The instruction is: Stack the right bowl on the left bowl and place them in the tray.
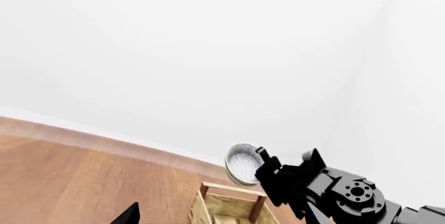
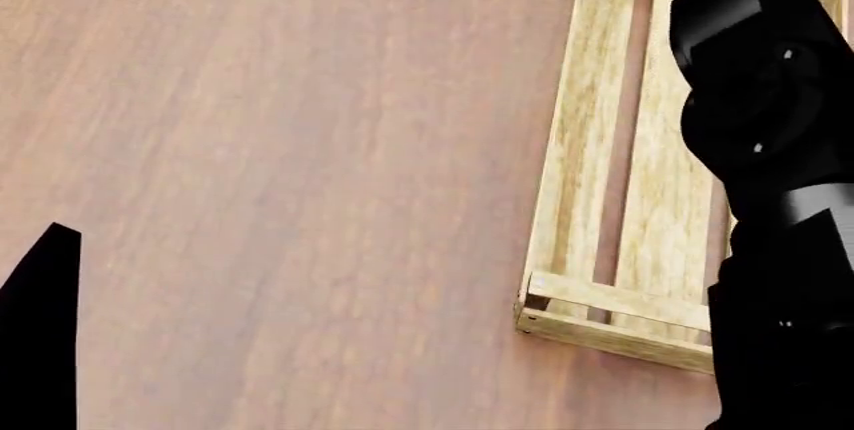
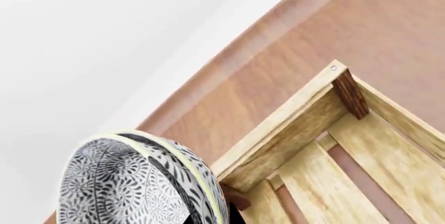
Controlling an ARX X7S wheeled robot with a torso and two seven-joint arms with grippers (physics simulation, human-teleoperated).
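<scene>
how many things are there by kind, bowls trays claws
Bowls: 2 in view, patterned, held up at the right claw over the tray's end, one nested in the other.
Trays: 1, light wood.
Claws: 2, counting the left claw's tip.
Total: 5.

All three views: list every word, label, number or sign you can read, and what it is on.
None to read.
Bowls: only a black-and-white floral pattern, no lettering.
Wooden tray: bare planks, no markings.
Right gripper: plain black, no label showing.
Table: wood grain only.
</scene>
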